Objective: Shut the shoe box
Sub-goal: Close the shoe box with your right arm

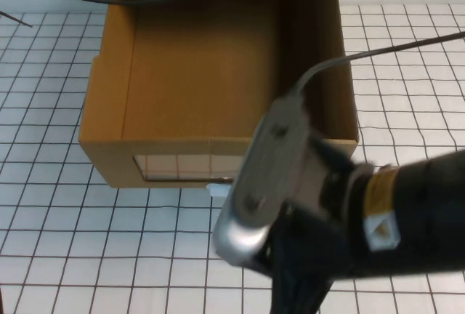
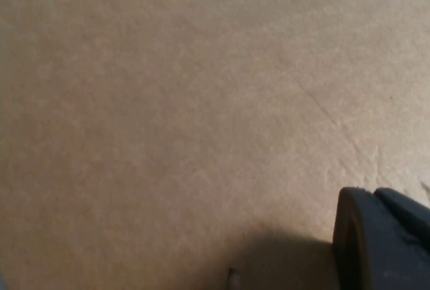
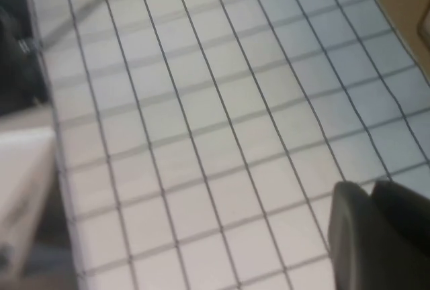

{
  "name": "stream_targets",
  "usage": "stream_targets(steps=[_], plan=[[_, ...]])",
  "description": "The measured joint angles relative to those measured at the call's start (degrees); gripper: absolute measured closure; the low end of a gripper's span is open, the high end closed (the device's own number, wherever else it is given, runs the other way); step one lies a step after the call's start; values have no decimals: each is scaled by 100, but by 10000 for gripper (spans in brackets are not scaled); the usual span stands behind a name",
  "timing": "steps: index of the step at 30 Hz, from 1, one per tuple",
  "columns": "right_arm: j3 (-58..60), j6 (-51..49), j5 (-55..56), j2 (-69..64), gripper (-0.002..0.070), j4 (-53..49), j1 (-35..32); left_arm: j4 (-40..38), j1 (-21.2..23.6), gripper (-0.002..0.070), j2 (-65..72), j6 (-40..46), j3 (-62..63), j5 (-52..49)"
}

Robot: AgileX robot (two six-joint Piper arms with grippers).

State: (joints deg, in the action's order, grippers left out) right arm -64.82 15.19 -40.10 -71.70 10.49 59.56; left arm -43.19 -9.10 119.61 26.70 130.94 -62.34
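**One arm blocked your overhead view**

The shoe box [image 1: 211, 74] sat open mid-bench [image 1: 58, 241], white tab [image 1: 216, 190] facing you. Right tool [image 3: 379, 236] hovered over gridded bench; left tool [image 2: 383, 243] pressed near cardboard. Cannot tell either tool's opening.

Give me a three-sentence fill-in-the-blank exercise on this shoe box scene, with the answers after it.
1. The shoe box drawer is pulled ____.
2. The white pull tab sits just ____ its clear window.
3. The right tool hovers over the ____ table; the left tool faces cardboard.

Missing words: open; below; gridded
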Motion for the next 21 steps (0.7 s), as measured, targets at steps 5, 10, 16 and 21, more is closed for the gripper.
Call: stream_targets(steps=[5,10,16,21], plan=[[0,-916,-25,-281,652,-1904,764,0,0,680,0,-15,0,0],[0,-1058,233,-691,652,-2749,951,-7,0,680,0,-15,0,0],[0,-1103,701,-1345,652,-3543,951,-7,0,680,0,-22,0,0],[0,-1116,926,-1753,652,-3945,821,-26,0,680,0,-29,0,0]])
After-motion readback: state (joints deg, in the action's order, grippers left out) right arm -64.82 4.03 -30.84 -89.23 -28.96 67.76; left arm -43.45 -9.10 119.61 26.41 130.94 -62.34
